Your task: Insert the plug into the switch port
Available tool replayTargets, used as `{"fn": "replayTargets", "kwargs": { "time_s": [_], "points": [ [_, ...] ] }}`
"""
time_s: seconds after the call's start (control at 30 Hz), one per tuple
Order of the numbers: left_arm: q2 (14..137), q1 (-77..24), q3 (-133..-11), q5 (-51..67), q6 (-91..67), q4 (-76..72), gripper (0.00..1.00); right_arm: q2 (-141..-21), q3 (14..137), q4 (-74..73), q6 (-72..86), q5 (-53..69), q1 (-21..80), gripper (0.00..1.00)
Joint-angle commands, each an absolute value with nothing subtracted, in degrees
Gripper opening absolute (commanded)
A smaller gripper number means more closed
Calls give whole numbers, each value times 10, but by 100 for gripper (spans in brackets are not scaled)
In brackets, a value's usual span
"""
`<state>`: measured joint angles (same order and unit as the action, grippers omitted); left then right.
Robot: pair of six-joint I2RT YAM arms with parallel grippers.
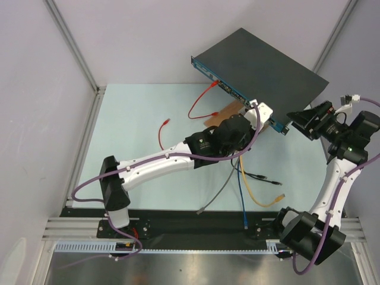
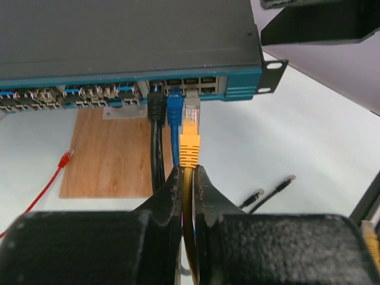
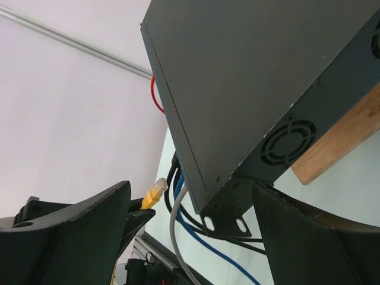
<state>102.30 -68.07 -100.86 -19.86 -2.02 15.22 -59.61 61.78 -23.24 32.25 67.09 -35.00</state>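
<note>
The left wrist view shows the left gripper (image 2: pixel 189 173) clamped on the yellow plug (image 2: pixel 190 145), whose tip is at the switch's (image 2: pixel 119 35) blue face, against a grey plug (image 2: pixel 192 110). The right wrist view shows the right gripper (image 3: pixel 199 237) spread wide around the switch's corner, with a wooden board (image 3: pixel 332 148) beneath.

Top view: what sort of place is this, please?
Probably a robot test cell in a lab. The left arm and right arm are bolted at a table's edge, plain walls with metal bars enclose it, and the switch rests on a board among loose cables.
</note>
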Motion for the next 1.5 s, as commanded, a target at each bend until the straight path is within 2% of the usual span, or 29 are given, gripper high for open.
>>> {"fn": "replayTargets", "kwargs": {
  "time_s": [0.0,0.4,0.9,1.03,1.17,1.47],
  "points": [
    [1036,-675,-1049,-220,-2,116,0,-608,609,-166,352,643,-331,89],
    [1078,-665,-1080,-218,20,116,0,-621,590,-120,379,622,-305,81],
    [1114,-655,-1132,-219,18,130,0,-618,585,-158,341,626,-323,80],
    [1128,-654,-1153,-219,12,148,0,-615,585,-163,338,632,-343,82],
    [1132,-654,-1155,-218,9,153,0,-612,588,-166,338,626,-361,89],
    [1134,-650,-1174,-207,-19,188,0,-609,571,-139,354,607,-359,91]
  ]
}}
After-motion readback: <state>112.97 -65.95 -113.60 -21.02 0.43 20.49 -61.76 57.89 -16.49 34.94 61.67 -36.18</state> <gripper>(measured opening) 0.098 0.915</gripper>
